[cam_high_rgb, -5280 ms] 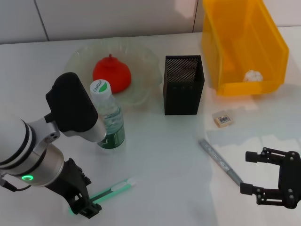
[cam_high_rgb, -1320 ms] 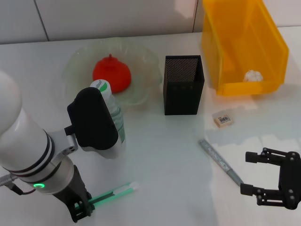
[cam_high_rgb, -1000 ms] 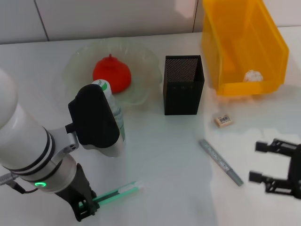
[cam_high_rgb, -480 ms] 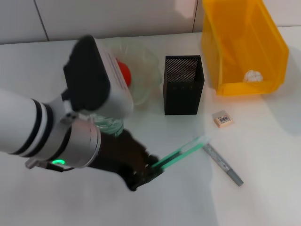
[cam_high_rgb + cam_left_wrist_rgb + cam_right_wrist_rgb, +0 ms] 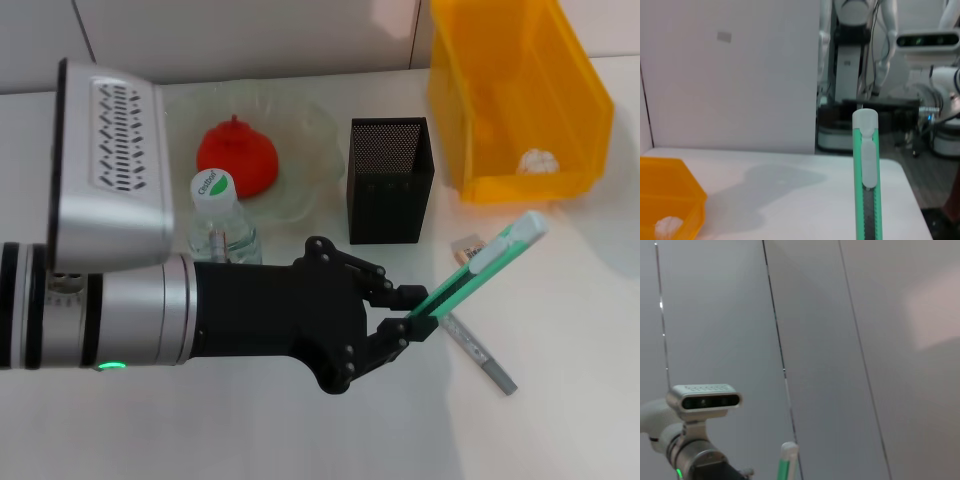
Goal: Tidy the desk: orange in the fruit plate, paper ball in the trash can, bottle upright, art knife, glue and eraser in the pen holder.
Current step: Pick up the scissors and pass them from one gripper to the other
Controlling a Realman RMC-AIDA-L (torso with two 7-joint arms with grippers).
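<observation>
Head view, landmark: the black mesh pen holder [image 5: 391, 180] standing mid-table; every place below is given from it.
Left gripper: the left gripper [image 5: 408, 318] is in front of the pen holder and raised off the table, its fingers clamped on the lower end of the green art knife [image 5: 478, 266].
What changed: a second ago the art knife lay flat on the table far to the left front of the pen holder with this gripper down at it; now it is lifted and carried across, slanting upward, its pale tip up to the right of the pen holder.
Wrist check: the left wrist view shows the art knife [image 5: 867, 175] standing straight out of the grasp, so the hold looks firm.
Right gripper: gone from the head view, where it hung open to the right front of the pen holder a second ago; its wrist view looks at a wall, so I cannot tell how its fingers stand.
Meaning: the pick is done; what looks left is swinging the knife over the pen holder's open top and dropping it in.
Already tidy: orange [image 5: 237, 157] on the plate [image 5: 313, 139] left of the pen holder, bottle [image 5: 222, 222] upright to the left front, paper ball [image 5: 537, 160] in the yellow bin [image 5: 575, 85] to the right.
Still out: eraser [image 5: 466, 245] and a grey stick, probably the glue [image 5: 480, 356], both to the right front.
</observation>
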